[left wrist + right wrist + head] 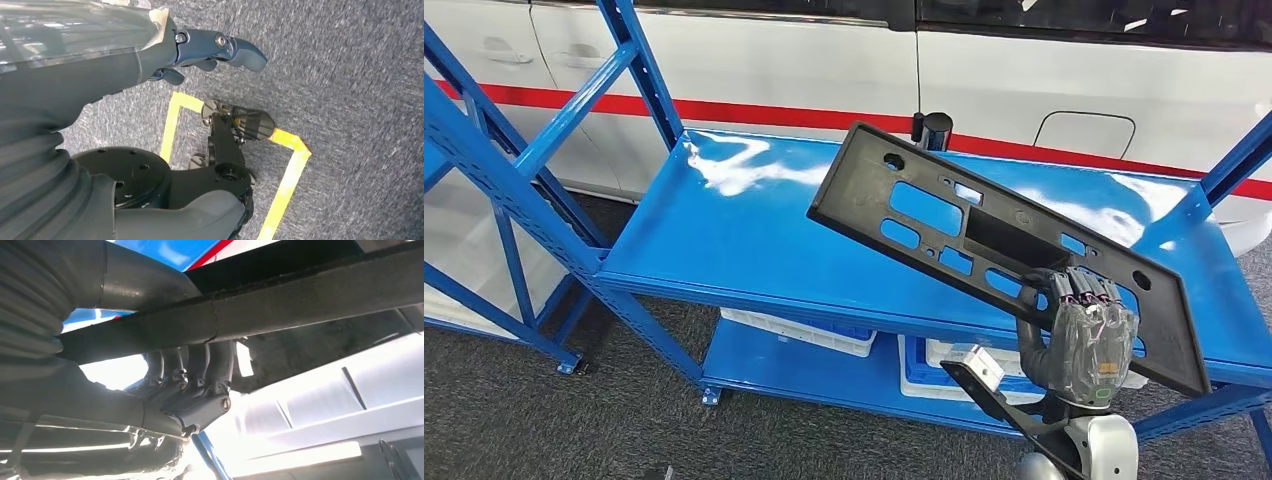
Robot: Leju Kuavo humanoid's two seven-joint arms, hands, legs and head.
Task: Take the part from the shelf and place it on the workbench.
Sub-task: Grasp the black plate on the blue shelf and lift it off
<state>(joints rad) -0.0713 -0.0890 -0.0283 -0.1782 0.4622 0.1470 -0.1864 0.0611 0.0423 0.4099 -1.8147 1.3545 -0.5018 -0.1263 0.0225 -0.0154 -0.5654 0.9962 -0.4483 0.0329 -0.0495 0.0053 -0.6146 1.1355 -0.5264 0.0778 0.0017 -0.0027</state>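
The part is a long flat black plastic panel [984,235] with several cut-out holes. It is lifted and tilted above the blue shelf top [734,230], its high end toward the white vehicle. My right hand [1089,335] grips its near edge toward the low right end, fingers hooked over the rim. In the right wrist view the same panel edge [300,300] runs across the frame with my right hand's fingers [200,375] wrapped around it. My left hand [210,52] hangs over grey carpet, fingers apart, holding nothing.
The blue metal rack [514,190] has slanted uprights at left and right. White bins [809,335] sit on its lower shelf. A white vehicle with a red stripe [754,60] stands close behind. Yellow floor tape [290,172] marks the grey carpet.
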